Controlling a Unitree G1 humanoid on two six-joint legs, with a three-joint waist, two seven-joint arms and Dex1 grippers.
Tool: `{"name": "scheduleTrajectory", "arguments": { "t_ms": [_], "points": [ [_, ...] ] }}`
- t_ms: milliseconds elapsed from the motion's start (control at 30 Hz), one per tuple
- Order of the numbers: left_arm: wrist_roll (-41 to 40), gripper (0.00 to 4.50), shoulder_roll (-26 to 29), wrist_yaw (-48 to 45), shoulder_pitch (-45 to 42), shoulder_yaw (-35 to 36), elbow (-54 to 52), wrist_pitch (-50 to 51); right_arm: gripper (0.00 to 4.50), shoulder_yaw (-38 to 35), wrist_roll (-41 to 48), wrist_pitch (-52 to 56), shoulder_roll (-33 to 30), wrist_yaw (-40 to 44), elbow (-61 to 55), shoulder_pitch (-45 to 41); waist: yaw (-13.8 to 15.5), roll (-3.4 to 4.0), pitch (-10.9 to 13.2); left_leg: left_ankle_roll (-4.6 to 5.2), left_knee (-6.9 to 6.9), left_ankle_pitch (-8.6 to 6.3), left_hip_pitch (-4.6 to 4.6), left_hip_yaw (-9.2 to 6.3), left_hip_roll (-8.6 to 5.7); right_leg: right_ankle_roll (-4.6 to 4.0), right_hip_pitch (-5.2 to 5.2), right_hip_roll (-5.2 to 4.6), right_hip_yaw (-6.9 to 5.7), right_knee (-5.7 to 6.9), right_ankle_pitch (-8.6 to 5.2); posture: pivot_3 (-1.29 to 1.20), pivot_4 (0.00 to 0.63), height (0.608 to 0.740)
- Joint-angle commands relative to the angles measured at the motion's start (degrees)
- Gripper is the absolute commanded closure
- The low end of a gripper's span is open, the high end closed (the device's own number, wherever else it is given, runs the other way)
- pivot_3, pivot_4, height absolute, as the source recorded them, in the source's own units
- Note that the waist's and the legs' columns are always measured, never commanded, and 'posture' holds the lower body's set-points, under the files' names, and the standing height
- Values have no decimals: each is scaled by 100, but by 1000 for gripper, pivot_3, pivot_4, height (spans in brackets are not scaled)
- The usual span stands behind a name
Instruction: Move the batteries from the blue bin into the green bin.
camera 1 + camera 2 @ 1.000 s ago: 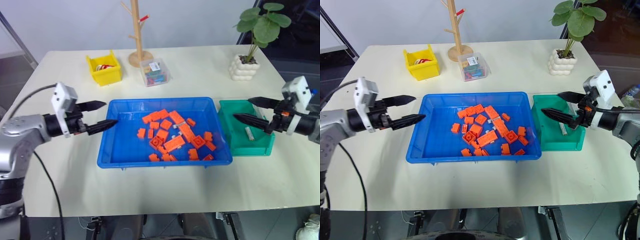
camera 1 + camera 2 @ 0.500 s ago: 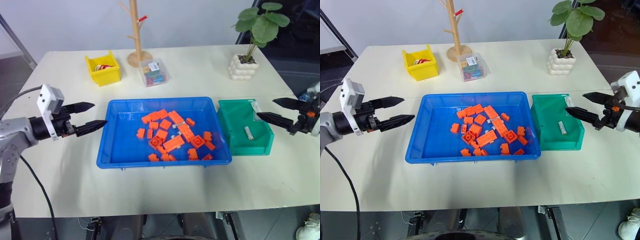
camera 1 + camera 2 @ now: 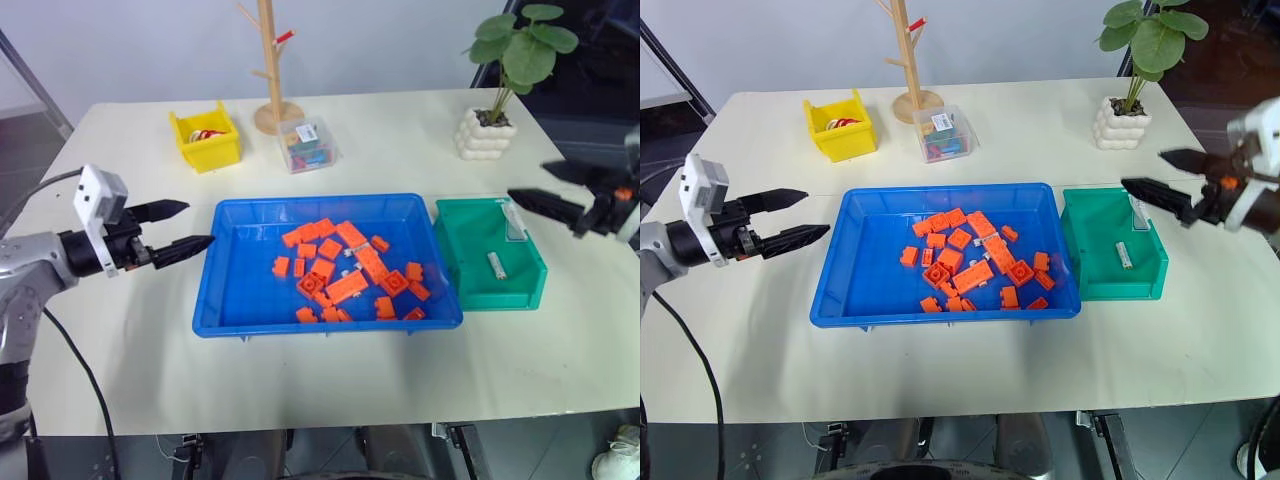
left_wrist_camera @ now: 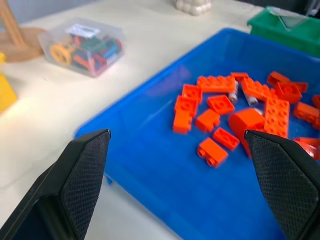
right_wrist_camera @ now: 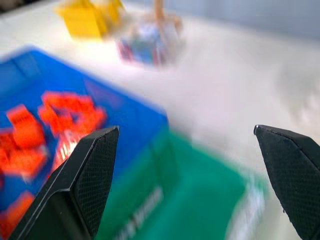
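Centrally, glossy rectangular blue bin (image 3: 240,300), studded orange bricks (image 3: 348,287), slim cylindrical battery (image 3: 495,264)

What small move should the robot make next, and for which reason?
Probably the right gripper should reach in toward the pale battery lying among the orange bricks. One battery already lies in the green bin, and the right gripper, open and empty, is up above that bin's far side.

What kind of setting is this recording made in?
Probably a lab or office test bench: a pale tabletop set with a large bright-blue plastic tray of orange toy bricks, a teal-green plastic tray and a potted green plant.
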Motion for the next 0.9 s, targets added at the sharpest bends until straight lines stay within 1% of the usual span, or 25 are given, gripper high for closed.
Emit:
{"name": "scheduleTrajectory", "arguments": {
  "t_ms": [33,167,300,367,433,600,700,900],
  "points": [
    [15,0,-30,13,-118,-23,-45,-86,58,324,125,151,67,-86,-422,-262,16,-1,0,0,0,0,-2,0,0,0,0,0,0,-2,0,0,150,740],
    [-57,0,-131,79,-141,-84,-231,-39,58,958,170,258,205,60,-837,-443,38,-3,1,1,2,-1,-7,0,-3,-2,0,-6,0,-5,2,0,150,740],
    [-37,0,-236,137,-128,-164,-313,-45,58,1899,-169,-65,289,611,-919,-561,26,-3,1,1,3,-1,-6,0,-3,-2,-1,-5,0,-5,2,0,150,740],
    [-11,0,-288,177,-119,-203,-340,-55,58,2497,-637,-565,174,1099,-838,-506,15,-3,1,1,2,-1,-5,0,-3,16,-1,-4,0,-4,11,0,150,740],
    [24,0,-328,243,-80,-211,-388,-63,58,2957,-970,-907,289,1397,-608,-585,9,-3,1,1,2,-1,-4,0,-3,19,-1,-4,-1,-4,12,0,150,740],
    [-63,0,-285,315,79,-85,-527,41,58,3978,-1840,-1942,816,2036,-102,-897,-18,-4,1,1,1,0,-1,0,-2,19,-2,-2,0,-2,13,0,150,740],
    [-106,0,-192,285,196,-53,-596,163,58,4343,-2240,-2413,1219,2262,323,-1186,-26,-4,1,0,2,0,-1,0,-2,18,-3,-2,0,1,14,0,150,740],
    [-250,0,-1,152,597,54,-949,391,58,4577,-2657,-2822,1860,2438,1036,-1594,-12,-5,1,0,1,0,-2,-4,-3,16,-4,-2,-1,2,14,0,150,740]
  ]
}}
